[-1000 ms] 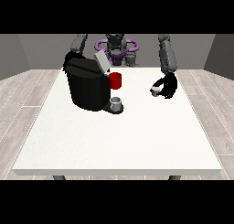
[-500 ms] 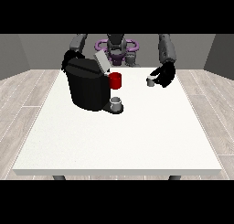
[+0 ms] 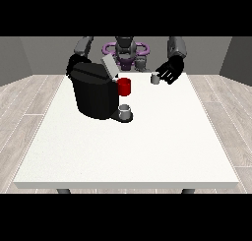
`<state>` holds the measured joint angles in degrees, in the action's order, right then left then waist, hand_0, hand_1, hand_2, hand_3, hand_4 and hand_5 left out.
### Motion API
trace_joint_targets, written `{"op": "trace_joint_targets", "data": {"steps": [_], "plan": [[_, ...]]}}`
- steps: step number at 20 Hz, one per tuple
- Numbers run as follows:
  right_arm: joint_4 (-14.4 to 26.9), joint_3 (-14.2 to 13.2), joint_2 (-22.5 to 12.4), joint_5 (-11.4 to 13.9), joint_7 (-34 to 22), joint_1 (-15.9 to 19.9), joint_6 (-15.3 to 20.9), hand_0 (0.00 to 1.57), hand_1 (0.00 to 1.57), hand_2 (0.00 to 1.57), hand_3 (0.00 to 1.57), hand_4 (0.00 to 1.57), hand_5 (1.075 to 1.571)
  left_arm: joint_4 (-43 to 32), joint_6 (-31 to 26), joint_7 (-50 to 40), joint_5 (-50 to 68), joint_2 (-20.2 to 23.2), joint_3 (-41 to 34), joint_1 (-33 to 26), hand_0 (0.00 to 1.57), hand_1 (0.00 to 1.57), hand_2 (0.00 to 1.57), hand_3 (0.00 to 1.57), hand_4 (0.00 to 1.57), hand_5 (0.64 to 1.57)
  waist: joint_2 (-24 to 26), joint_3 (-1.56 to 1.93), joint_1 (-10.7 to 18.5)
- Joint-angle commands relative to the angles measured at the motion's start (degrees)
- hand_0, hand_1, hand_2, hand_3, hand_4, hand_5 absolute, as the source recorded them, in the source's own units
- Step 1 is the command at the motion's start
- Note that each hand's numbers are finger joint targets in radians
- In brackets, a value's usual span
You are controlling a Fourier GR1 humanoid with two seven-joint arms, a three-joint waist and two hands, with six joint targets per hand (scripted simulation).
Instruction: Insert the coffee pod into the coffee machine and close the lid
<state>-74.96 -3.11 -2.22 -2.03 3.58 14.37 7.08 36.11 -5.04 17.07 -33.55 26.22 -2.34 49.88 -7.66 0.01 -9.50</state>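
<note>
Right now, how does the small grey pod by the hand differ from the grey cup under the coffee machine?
The pod is held up at the fingers of the hand at the view's right, far from the coffee machine; the cup stands low on the machine's base. The pod looks smaller than the cup. Both are grey and roughly round.

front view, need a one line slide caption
Hand at the view's right carries a coffee pod toward the open-lidded coffee machine.

Large white table (image 3: 147, 151) on pale wood-plank floor (image 3: 29, 95), grey walls (image 3: 44, 53) behind.
</note>
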Motion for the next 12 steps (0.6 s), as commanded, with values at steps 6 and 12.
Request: {"op": "trace_joint_targets", "data": {"steps": [6, 12], "plan": [[2.61, -0.42, 0.87, -0.29, 2.15, 0.42, 0.37, 0.0, 0.0, 0.0, 0.0, 0.5, 1.571, 3.16, -1.29, -6.43, -1.26, -1.88, -0.3, 5.78, 1.01, 1.01, 1.2, 1.22, 0.54, 1.571, 0.66, 0.0, -0.66], [-2.03, 4.19, 1.58, 1.49, 2.05, 1.37, 0.95, 0.0, 0.0, 0.0, 0.0, 0.49, 1.571, 0.11, -2.85, -9.95, 0.3, 2.92, -4.83, 13.89, 1.21, 1.21, 1.25, 1.19, 0.49, 1.571, -3.63, 0.0, -6.44]]}}
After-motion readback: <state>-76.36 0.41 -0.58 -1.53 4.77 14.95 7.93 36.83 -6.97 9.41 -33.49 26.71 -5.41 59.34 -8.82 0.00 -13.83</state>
